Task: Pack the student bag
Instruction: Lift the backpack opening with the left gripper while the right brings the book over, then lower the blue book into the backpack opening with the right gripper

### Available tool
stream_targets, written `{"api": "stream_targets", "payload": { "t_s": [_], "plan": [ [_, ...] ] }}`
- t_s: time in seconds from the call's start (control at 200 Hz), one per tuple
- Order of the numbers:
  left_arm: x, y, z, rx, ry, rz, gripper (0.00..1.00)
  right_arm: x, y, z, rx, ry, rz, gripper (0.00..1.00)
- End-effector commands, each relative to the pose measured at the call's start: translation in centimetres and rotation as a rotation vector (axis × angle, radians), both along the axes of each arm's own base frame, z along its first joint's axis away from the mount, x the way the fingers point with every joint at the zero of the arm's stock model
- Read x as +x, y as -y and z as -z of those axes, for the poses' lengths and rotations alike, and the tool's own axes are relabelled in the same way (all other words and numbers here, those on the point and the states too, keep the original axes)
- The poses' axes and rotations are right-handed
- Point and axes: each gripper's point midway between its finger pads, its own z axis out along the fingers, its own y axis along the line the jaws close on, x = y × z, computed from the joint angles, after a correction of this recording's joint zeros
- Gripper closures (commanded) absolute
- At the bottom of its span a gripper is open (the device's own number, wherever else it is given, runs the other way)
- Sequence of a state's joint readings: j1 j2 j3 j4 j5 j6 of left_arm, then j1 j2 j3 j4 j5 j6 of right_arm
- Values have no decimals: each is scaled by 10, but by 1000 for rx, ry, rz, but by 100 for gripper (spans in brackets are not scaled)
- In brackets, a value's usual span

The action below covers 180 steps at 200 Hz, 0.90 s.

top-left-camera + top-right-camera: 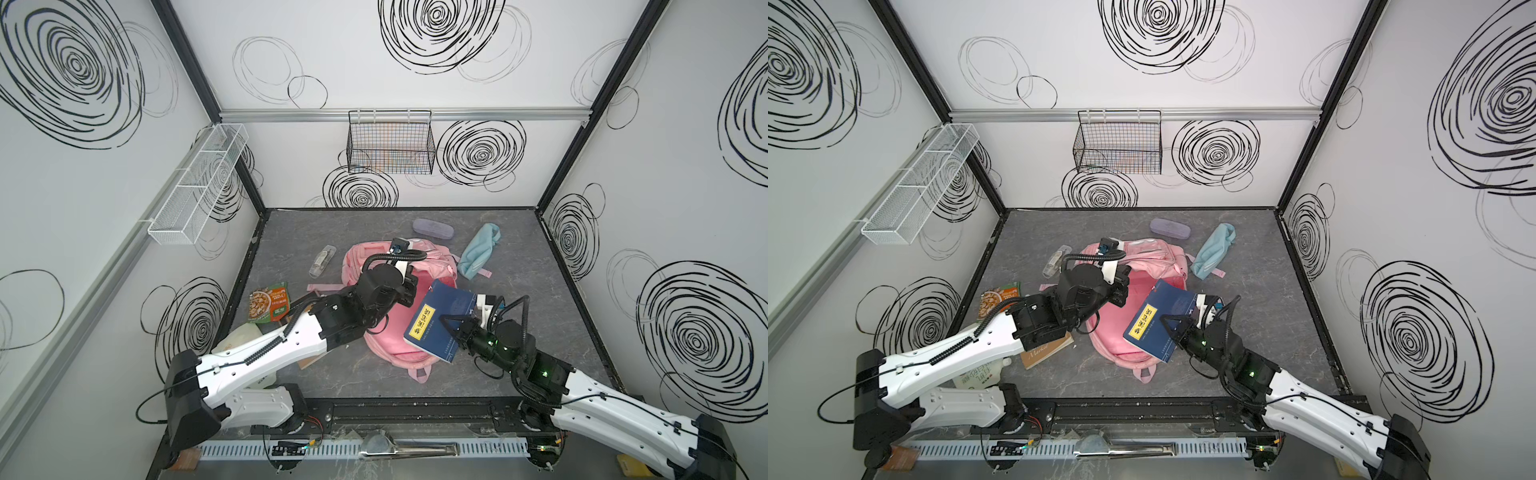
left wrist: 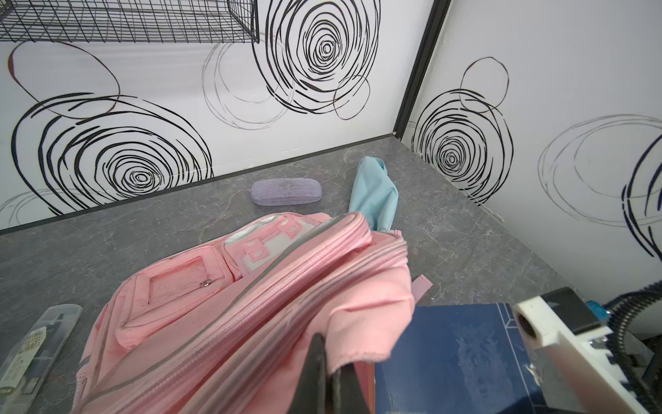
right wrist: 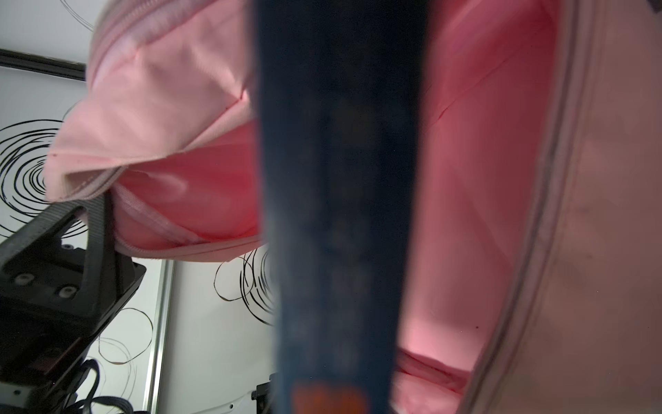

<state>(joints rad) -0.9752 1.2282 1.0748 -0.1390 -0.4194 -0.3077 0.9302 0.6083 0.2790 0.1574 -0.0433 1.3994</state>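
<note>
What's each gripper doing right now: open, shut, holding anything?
Left gripper: shut, pinching the fabric edge of the student bag at its opening.
Right gripper: shut on the blue book.

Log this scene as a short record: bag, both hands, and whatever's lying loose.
Bag: pink, lying down, main compartment open
Left hand: shut on the bag's opening edge, holding it up
Right hand: shut on blue book, tilted, far end at the bag's mouth
Loose: purple case, blue pouch, snack packet, clear pen box
</note>
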Motion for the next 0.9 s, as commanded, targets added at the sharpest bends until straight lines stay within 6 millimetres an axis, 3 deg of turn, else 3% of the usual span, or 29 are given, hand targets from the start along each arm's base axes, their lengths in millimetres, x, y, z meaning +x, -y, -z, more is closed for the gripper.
{"api": "stream_targets", "payload": {
  "t_s": [0.0,0.245,0.525,0.705,0.895],
  "plan": [
    [9,9,-57,-197,100,-19,100,-2,-3,-36,67,38,-1,100],
    [3,16,-71,-259,91,18,100,-3,-10,-21,78,15,2,100],
    [-12,16,-87,-308,74,60,100,36,-13,-37,92,149,156,100],
    [-21,24,-90,-325,58,105,100,60,-19,-26,53,124,190,100],
    [-31,32,-94,-352,33,145,100,82,-1,-18,64,110,298,100]
  ]
}}
